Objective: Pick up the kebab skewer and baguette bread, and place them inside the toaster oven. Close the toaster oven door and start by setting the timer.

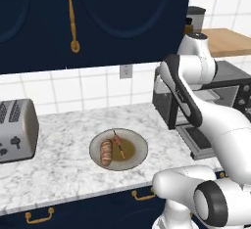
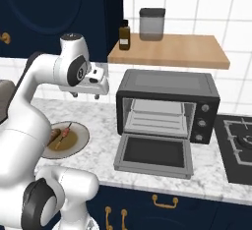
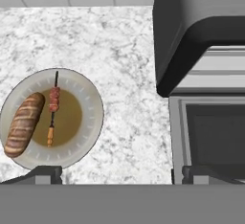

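Observation:
A round plate point(image 3: 94, 104) on the marble counter carries the baguette bread point(image 3: 24, 124) and, beside it, the kebab skewer point(image 3: 52, 108). My gripper point(image 3: 117, 175) hangs high above the counter between the plate and the toaster oven point(image 3: 201, 27), open and holding nothing. The toaster oven door point(image 3: 210, 137) lies dropped down flat. In the right base view the gripper point(image 2: 85, 96) is up left of the toaster oven point(image 2: 167, 103), whose door point(image 2: 153, 155) is open and wire rack bare; the plate point(image 2: 74, 140) and skewer point(image 2: 63, 135) lie below it. The left base view has the baguette point(image 1: 106, 152) and skewer point(image 1: 118, 145) on the plate point(image 1: 139, 147).
A silver two-slot toaster point(image 1: 17, 130) stands at the counter's left. A wooden shelf point(image 2: 170, 51) above the oven holds a brown bottle point(image 2: 124, 36) and a jar point(image 2: 151, 24). A stove top point(image 2: 241, 145) lies right of the oven. Dark blue cabinets hang above.

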